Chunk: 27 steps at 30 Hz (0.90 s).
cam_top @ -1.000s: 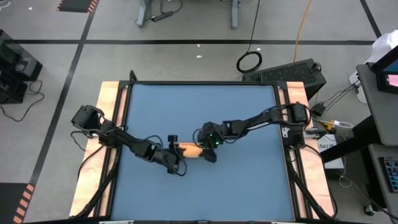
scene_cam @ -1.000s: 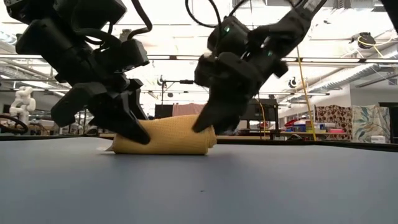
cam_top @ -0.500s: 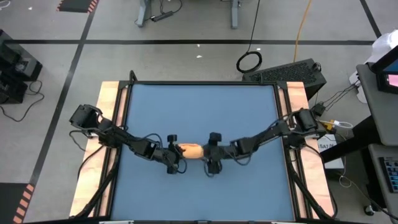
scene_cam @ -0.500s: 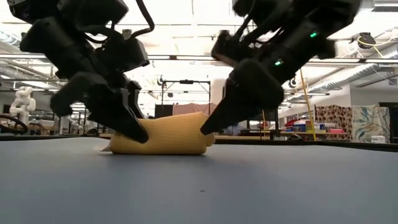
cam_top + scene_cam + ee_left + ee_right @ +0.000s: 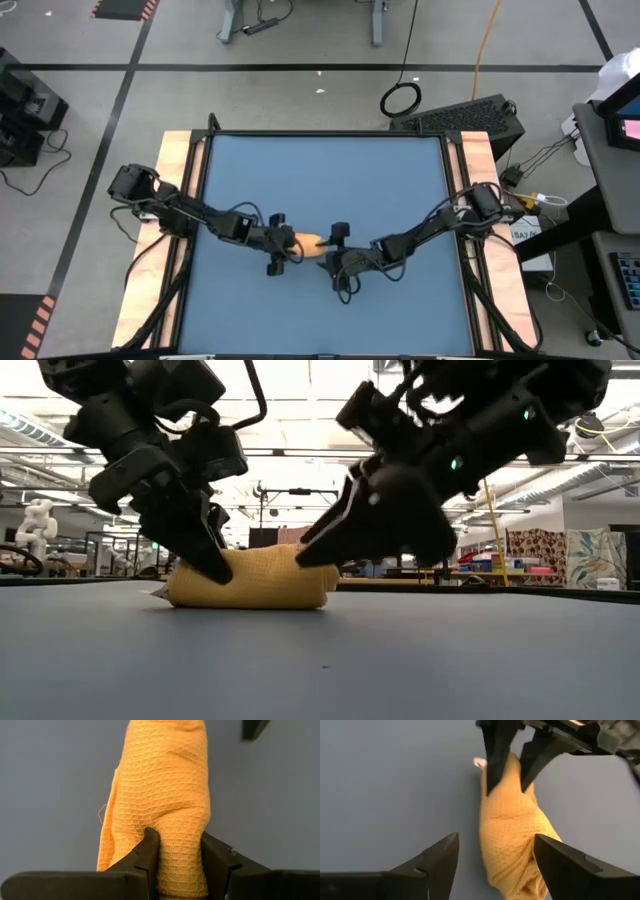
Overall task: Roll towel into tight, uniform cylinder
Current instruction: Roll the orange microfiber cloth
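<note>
The blue table has only the towel on it, and nothing lies between the two grippers but the towel itself. The towel is rolled into a short fat roll and lies flat on the table. The left gripper has its two fingers pinched on one end of the roll, so that end sits right between its jaws and bulges out a little. A small white tag pokes out beside that end. The right gripper is at the other end of the roll. Its jaws stand wide apart and hold nothing. The loose end of the roll lies just in front of them, a little to one side.
</note>
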### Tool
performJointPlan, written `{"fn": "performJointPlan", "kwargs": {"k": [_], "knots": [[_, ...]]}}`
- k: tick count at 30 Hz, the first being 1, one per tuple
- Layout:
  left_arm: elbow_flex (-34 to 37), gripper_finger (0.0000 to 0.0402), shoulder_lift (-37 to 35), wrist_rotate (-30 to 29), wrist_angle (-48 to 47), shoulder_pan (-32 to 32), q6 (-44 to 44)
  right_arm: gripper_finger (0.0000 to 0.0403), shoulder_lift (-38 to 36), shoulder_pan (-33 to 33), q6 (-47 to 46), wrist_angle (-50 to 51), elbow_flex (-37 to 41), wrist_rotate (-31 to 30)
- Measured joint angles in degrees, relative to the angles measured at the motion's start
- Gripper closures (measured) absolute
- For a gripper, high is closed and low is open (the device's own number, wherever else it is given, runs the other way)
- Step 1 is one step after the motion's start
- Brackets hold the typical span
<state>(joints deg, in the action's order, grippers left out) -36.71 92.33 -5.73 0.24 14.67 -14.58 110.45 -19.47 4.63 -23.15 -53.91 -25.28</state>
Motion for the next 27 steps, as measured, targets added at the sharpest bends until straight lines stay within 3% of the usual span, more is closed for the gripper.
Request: {"fn": "performJointPlan", "kwargs": {"k": [5, 11, 14, 20, 27], "knots": [[-0.02, 0.0295, -0.02, 3.32, 0.07, -1.94, -0.16, 0.0151, 1.62, -0.38, 5.09, -2.01, -0.02, -6.04], [-0.09, 0.0295, -0.07, 4.89, -0.08, -3.07, -0.16, 0.0149, -2.87, -2.75, 6.34, 1.87, -0.19, -10.78], [-0.09, 0.0295, -0.07, 4.89, -0.08, -3.07, -0.14, 0.0149, -3.07, -2.88, 7.06, -0.09, -0.13, -8.29], [-0.09, 0.0295, -0.07, 4.89, 0.07, -3.07, -0.14, 0.0171, 0.91, 2.76, 4.14, -11.76, -0.18, 3.63], [-0.09, 0.0295, -0.07, 5.29, 0.07, -3.07, -0.11, 0.0295, 7.75, 8.08, -8.91, -16.16, -0.13, 10.41]]}}
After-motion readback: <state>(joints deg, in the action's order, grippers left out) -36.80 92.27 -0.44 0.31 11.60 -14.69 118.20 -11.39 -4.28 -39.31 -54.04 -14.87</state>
